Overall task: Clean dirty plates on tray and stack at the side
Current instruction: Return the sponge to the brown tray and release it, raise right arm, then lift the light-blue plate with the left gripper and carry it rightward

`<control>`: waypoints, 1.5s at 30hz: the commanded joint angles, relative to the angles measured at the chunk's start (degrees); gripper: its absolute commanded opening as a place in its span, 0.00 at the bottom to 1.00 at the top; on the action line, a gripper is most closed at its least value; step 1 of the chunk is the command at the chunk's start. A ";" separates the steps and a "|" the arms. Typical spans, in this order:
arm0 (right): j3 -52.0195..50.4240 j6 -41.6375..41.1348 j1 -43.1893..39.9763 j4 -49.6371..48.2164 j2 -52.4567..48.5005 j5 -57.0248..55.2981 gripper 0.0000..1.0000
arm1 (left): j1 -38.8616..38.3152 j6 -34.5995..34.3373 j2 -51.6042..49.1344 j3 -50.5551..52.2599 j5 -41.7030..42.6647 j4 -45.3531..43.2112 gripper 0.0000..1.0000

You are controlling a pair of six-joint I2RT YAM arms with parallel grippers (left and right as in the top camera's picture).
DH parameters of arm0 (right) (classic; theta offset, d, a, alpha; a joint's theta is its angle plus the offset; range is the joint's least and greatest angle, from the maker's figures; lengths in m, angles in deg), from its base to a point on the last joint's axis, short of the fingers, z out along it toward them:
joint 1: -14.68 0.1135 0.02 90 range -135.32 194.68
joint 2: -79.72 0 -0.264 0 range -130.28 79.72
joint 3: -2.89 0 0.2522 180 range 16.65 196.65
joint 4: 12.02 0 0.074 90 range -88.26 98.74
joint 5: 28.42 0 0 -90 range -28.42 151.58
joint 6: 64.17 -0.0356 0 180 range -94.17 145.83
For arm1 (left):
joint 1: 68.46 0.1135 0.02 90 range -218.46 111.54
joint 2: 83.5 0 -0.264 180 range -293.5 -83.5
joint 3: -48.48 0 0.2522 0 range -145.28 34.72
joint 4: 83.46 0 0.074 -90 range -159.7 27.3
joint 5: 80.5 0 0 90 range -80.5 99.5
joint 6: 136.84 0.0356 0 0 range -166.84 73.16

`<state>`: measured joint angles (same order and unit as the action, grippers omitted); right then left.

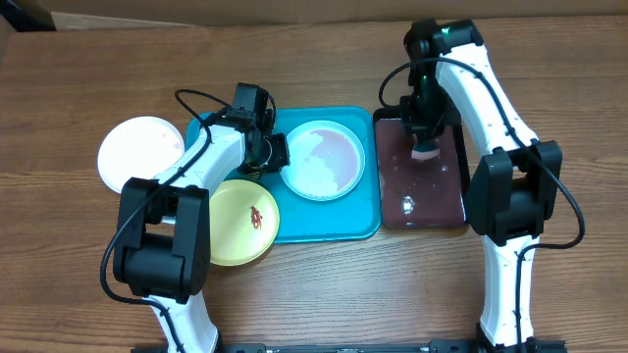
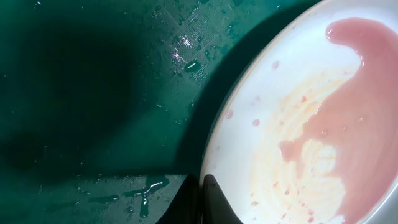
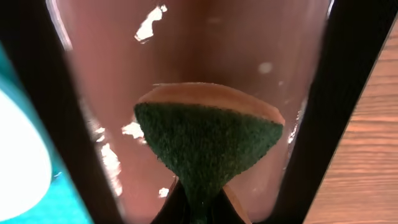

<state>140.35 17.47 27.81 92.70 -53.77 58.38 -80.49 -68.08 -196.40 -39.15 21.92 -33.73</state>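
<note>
Turquoise tray, centre: on it you see a white plate, awash with pink liquid, with the left gripper apparently clenched on its left rim. Another white plate lies off the tray's left edge; the yellow-green plate overlaps its near-left corner. Right of the tray, the right gripper pinches a green-faced sponge over the black tray

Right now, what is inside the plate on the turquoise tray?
The plate holds a pinkish watery film and small red specks. The left gripper touches only a small part of its left rim, so that edge is in view.
</note>
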 commanded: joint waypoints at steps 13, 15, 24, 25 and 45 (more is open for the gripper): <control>-8.98 1.31 -0.48 -9.01 1.33 -4.59 0.45 | -0.48 -0.20 -0.24 0.37 0.70 -0.07 0.27; -8.09 1.27 -1.03 -8.63 1.33 -5.81 0.45 | -0.48 -0.20 -0.24 0.37 0.68 -0.04 0.28; -1.07 1.31 -8.66 -7.43 1.38 8.00 0.49 | -0.50 -0.22 -0.26 0.37 0.50 -0.04 0.29; 0.68 1.33 -9.97 -6.71 1.38 9.49 0.49 | -0.50 -0.20 -0.24 0.39 0.46 -0.02 0.29; 10.12 0.92 -28.52 -2.40 1.38 11.69 1.00 | -2.03 -1.51 -0.17 -1.14 -2.69 -0.63 0.04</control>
<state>149.64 18.37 -0.13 90.44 -53.75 69.18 -82.68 -69.39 -196.34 -37.58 19.78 -36.25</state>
